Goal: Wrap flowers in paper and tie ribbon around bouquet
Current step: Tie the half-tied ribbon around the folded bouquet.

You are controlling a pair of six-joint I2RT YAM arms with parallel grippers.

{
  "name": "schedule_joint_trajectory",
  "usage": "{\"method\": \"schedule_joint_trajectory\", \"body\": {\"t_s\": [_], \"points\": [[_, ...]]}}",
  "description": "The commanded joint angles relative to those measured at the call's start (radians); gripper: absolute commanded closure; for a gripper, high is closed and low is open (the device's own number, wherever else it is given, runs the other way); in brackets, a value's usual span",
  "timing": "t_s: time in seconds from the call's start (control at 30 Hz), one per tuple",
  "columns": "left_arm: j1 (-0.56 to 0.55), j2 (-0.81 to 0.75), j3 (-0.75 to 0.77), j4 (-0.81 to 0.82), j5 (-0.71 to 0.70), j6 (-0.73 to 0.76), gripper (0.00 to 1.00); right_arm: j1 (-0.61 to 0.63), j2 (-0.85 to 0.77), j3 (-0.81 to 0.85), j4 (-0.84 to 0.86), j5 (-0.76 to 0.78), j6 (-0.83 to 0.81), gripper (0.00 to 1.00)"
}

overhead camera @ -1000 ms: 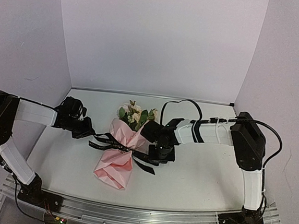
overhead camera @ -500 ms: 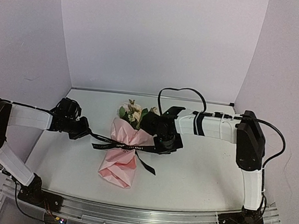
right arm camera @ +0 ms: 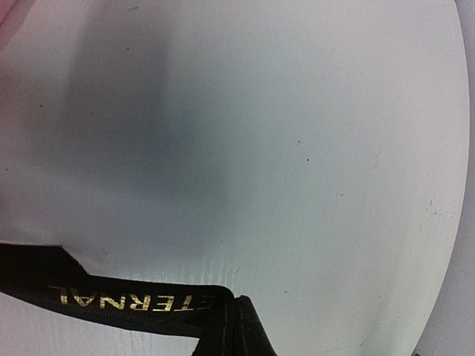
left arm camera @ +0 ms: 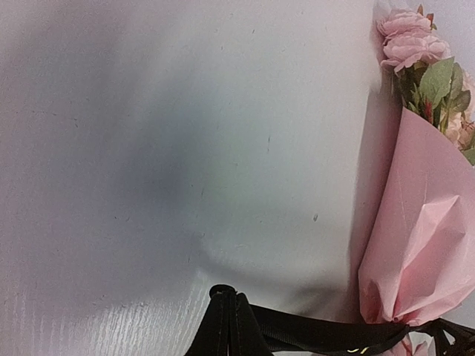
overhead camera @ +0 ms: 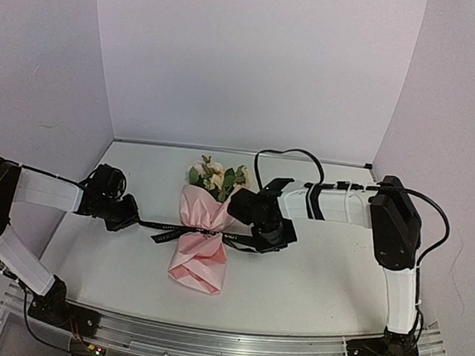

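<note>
Black ribbon (overhead camera: 165,225) with gold lettering ran taut across the waist of the bouquet (overhead camera: 200,256), which lay on the white counter (overhead camera: 320,277) between the two arms, blooms toward the back wall. The left pincer (overhead camera: 137,217) was clamped shut on the ribbon's left end, the right pincer (overhead camera: 259,241) on its right end — each some way out from the pink paper (overhead camera: 197,209). The flowers (overhead camera: 217,178) — pink and cream, with green leaves — poked from the cone's far end.

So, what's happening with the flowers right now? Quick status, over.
Left gripper shut on one ribbon end, right gripper shut on the other. Ribbon stretched straight across the bouquet waist. Nothing seen in the way.
</note>
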Motion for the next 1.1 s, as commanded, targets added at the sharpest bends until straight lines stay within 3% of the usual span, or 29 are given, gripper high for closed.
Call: {"method": "schedule_joint_trajectory", "body": {"t_s": [0.0, 0.4, 1.07], "points": [[0.042, -0.035, -0.014, -0.018, -0.098, -0.012, 1.00, -0.039, -0.027, -0.046, -0.103, 0.067, 0.027, 1.00], [0.148, -0.069, -0.083, 0.019, -0.029, -0.028, 1.00, -0.079, -0.091, -0.156, -0.068, 0.053, 0.076, 1.00], [0.219, -0.161, -0.063, -0.036, 0.008, -0.016, 1.00, -0.126, -0.231, -0.275, -0.042, 0.083, 0.107, 1.00]]}}
